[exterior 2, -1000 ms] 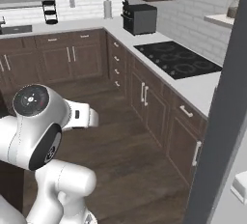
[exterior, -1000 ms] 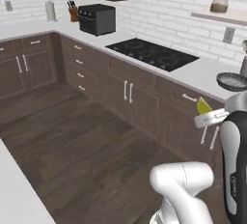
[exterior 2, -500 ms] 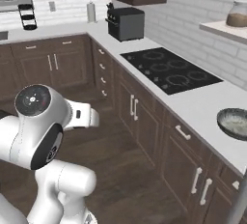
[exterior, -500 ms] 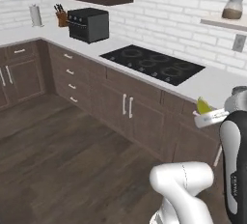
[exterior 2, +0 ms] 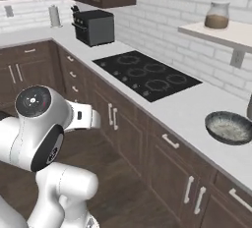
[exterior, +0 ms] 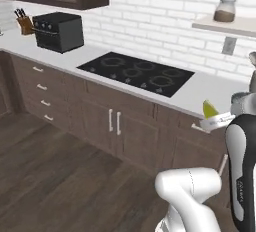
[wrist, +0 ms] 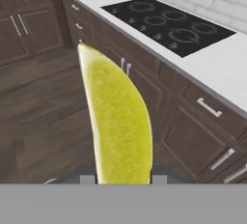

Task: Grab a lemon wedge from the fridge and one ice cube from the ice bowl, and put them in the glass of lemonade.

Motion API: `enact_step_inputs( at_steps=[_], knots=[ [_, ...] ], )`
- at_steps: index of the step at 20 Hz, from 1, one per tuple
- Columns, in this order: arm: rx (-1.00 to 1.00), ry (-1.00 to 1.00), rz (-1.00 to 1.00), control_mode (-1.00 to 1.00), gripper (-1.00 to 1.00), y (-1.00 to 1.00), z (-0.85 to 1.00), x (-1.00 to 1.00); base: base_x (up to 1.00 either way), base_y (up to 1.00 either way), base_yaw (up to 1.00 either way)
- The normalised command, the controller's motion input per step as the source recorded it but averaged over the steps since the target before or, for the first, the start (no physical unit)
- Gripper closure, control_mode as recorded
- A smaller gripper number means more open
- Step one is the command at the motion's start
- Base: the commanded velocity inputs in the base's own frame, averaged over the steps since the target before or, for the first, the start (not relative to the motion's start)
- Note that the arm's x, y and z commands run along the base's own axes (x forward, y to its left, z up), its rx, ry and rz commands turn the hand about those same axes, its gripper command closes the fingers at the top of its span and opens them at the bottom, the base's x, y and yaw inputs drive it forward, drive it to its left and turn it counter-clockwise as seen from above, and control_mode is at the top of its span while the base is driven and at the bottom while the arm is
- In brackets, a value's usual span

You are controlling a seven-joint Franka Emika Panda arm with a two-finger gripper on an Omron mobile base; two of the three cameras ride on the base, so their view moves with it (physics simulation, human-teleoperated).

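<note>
— Jaws (exterior: pixel 216 121) first: what are they doing?

— Mine are closed narrowly on the lemon wedge (wrist: pixel 118 121). It stands upright between them, pointed end up, yellow-green, out in front of the dark cabinet fronts and above the wood floor.

— And around you?

— White worktop (exterior 2: pixel 187 111) runs along the brick wall with a black hob (exterior 2: pixel 146 73) set into it. Past the hob, toward my right, the ice bowl (exterior 2: pixel 229 127) sits on that worktop. A black toaster oven (exterior: pixel 59 31) stands at the far end.
</note>
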Motion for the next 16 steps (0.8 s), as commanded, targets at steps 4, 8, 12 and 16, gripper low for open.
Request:
enact_step_inputs(
  at_steps=[4,8,12,16],
  knots=[
    [0.00,0.00,0.00,1.00,1.00,0.00,0.00,0.00,0.41,0.00,-0.38],
    [0.00,0.00,0.00,1.00,1.00,0.00,0.00,0.00,0.34,0.00,-0.41],
    [0.00,0.00,0.00,1.00,1.00,0.00,0.00,0.00,0.29,0.00,-0.47],
    [0.00,0.00,0.00,1.00,1.00,0.00,0.00,0.00,0.41,0.00,-0.55]
  ],
)
